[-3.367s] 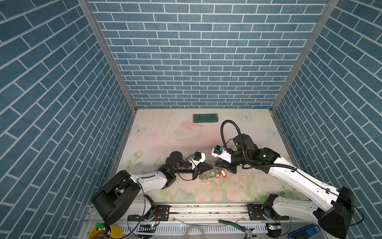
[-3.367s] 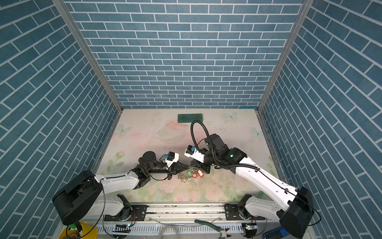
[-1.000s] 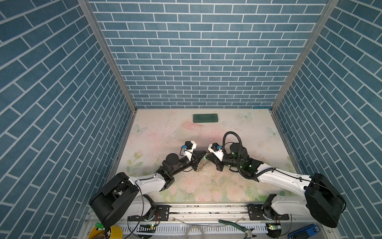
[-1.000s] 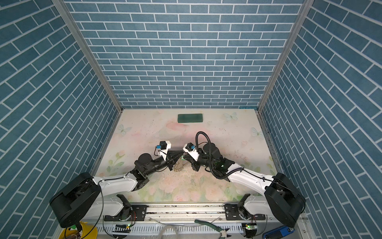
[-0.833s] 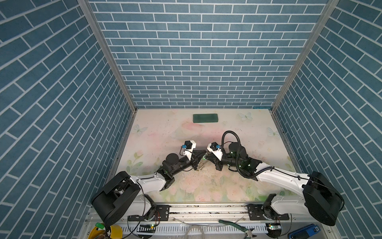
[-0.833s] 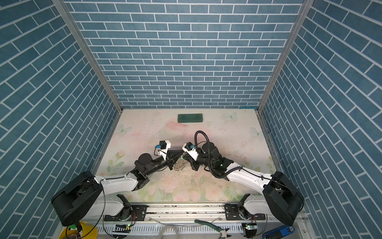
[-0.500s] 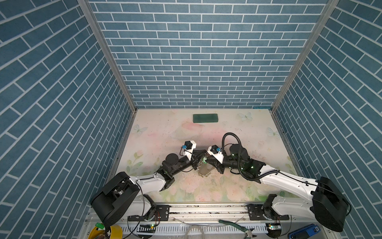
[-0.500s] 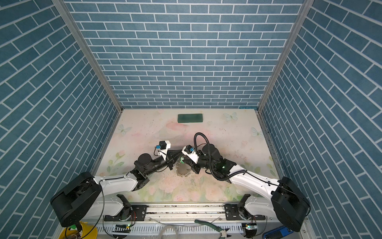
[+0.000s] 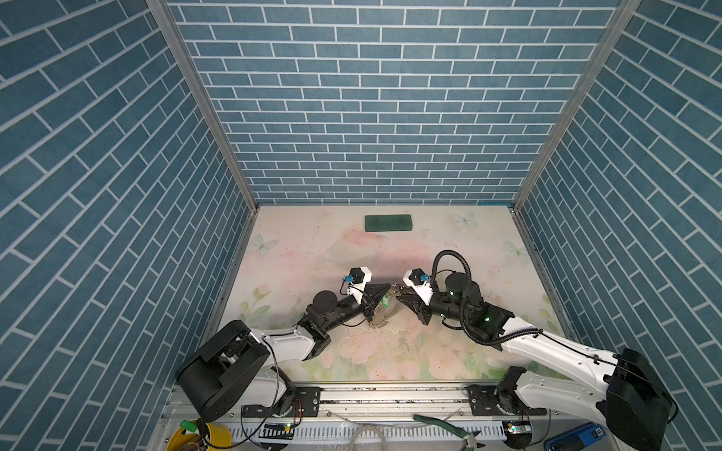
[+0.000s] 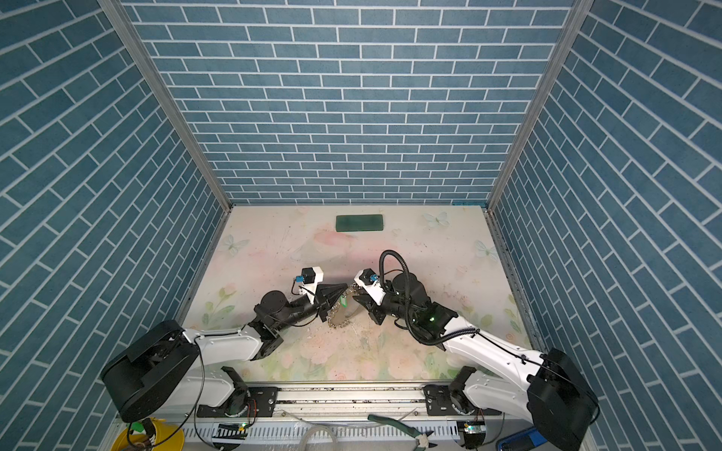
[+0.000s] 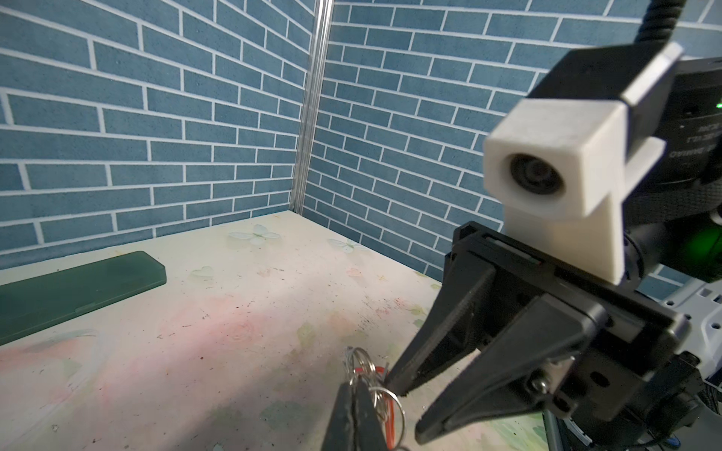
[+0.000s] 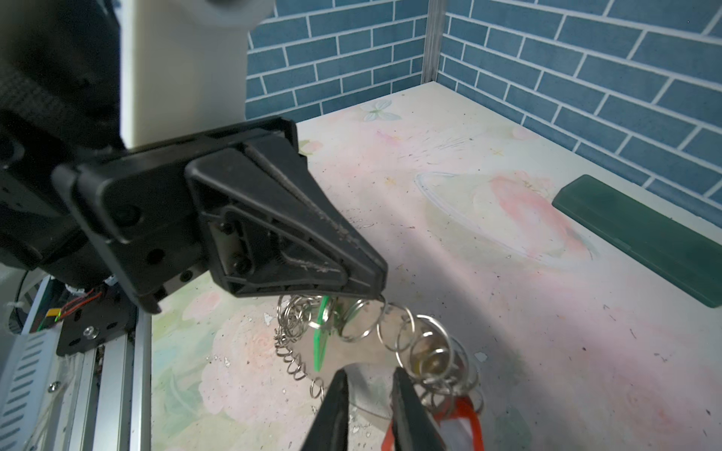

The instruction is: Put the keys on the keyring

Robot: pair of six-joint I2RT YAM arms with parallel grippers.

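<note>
The left arm [image 9: 281,345] and right arm [image 9: 547,347] had white shells and black joints; a ribbed black cable [image 9: 450,252] and green light [image 9: 486,319] marked the right.

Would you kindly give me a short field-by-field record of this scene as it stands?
left gripper: shut on the keyring, which hangs from its tips
right gripper: open, beside the hanging rings, holding nothing
green-tagged key: hanging among the rings
red-tagged key: low in the bunch, beside the right gripper
green block: flat on the table by the back wall, untouched
</note>
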